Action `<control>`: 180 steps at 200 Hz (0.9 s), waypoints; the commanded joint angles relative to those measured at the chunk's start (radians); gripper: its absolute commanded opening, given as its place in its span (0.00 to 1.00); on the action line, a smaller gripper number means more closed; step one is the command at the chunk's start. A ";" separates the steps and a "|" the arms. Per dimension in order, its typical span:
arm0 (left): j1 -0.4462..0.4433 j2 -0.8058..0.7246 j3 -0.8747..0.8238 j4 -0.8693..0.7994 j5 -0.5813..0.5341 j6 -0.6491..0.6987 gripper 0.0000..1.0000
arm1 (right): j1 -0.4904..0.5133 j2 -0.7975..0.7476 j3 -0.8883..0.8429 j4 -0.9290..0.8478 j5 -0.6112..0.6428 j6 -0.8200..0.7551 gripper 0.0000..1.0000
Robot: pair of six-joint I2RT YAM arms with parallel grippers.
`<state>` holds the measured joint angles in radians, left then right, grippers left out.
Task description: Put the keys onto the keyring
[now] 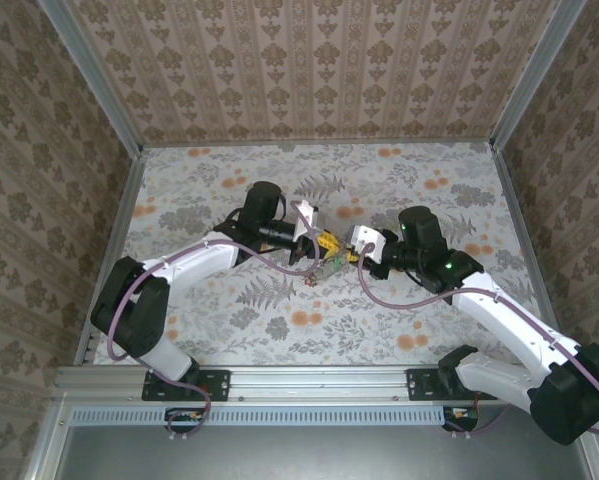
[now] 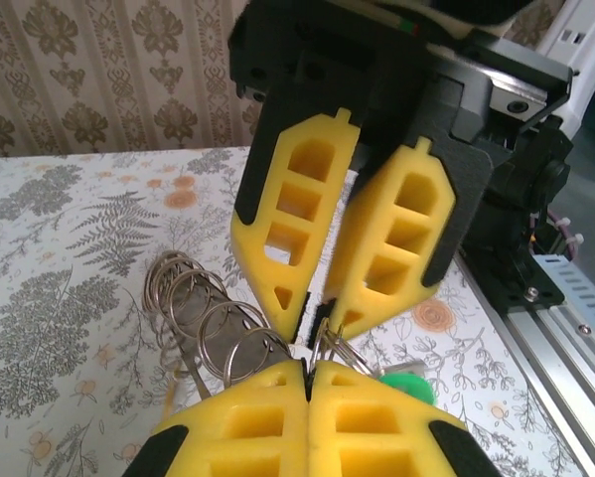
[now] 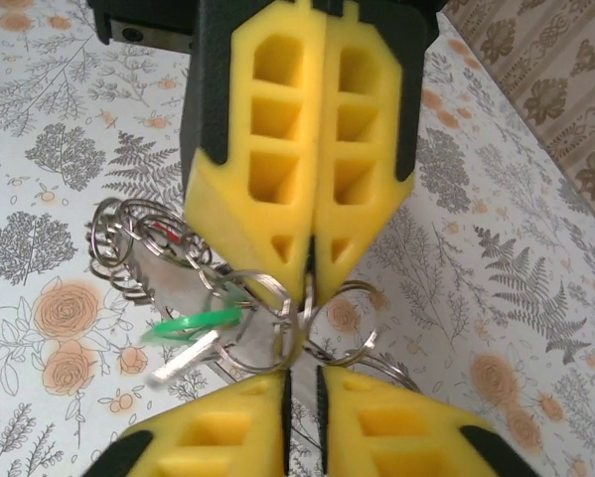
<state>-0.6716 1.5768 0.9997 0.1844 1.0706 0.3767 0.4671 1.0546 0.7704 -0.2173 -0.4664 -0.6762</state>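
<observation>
In the top view the keys [image 1: 327, 266] are too small for us to tell apart. In the right wrist view the green key head [image 3: 191, 323] is blurred, and the right gripper [image 3: 302, 378], cut off below, hides part of the keyring [image 3: 373, 320].

Bright, even light from overhead, and the table [image 1: 229, 330] reads flat and pale, with only faint, soft shadows under the arms. The top view is crisp edge to edge. On the right wrist, the right gripper's [image 3: 300, 376] own yellow fingers [image 3: 218, 437] go soft at the bottom edge, too near the lens, the keyring [image 3: 372, 320] flashes small white glints, the green key [image 3: 193, 323] smears into a blur, and the far wallpaper [image 3: 555, 89] drifts out of focus
</observation>
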 commanded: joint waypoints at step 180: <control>-0.002 -0.004 -0.023 0.081 0.060 -0.029 0.00 | 0.013 -0.020 0.037 -0.040 0.009 0.025 0.25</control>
<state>-0.6727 1.5776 0.9791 0.2615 1.0859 0.3328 0.4759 1.0130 0.7715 -0.2543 -0.4660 -0.6720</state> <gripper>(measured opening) 0.055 0.292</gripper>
